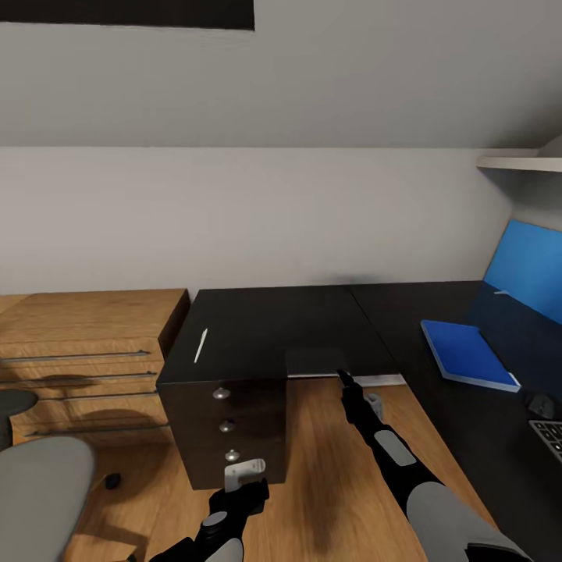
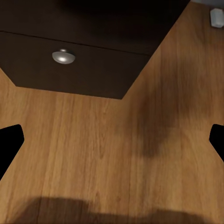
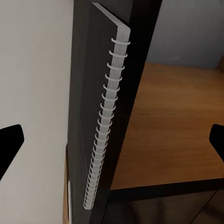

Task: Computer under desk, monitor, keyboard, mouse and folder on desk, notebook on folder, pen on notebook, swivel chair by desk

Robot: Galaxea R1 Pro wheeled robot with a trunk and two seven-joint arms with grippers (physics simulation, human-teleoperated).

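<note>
Across the centre and right of the head view, the desk [image 1: 437, 312] is spreading its matte black top, with the monitor's blue screen rising at the right edge. At lower left, the swivel chair [image 1: 35, 492] is showing part of its grey seat, standing apart from the desk. The folder [image 1: 467, 353] is lying flat at centre right. The notebook [image 1: 314, 361] is resting at the desk's front edge, just beyond the right gripper [image 1: 343, 378], whose jaws are standing wide apart, as the right wrist view shows. The notebook [image 3: 100, 116] is thin, light and spiral-bound along one side; judging from this, the overhanging front edge is the best hold, since the flat cover offers little purchase. The pen [image 1: 200, 345], slim and prone to rolling, is lying left of centre. The left gripper [image 1: 238, 488] is hanging empty and open near the dark drawer cabinet [image 1: 226, 421], which is crowding the space below.
</note>
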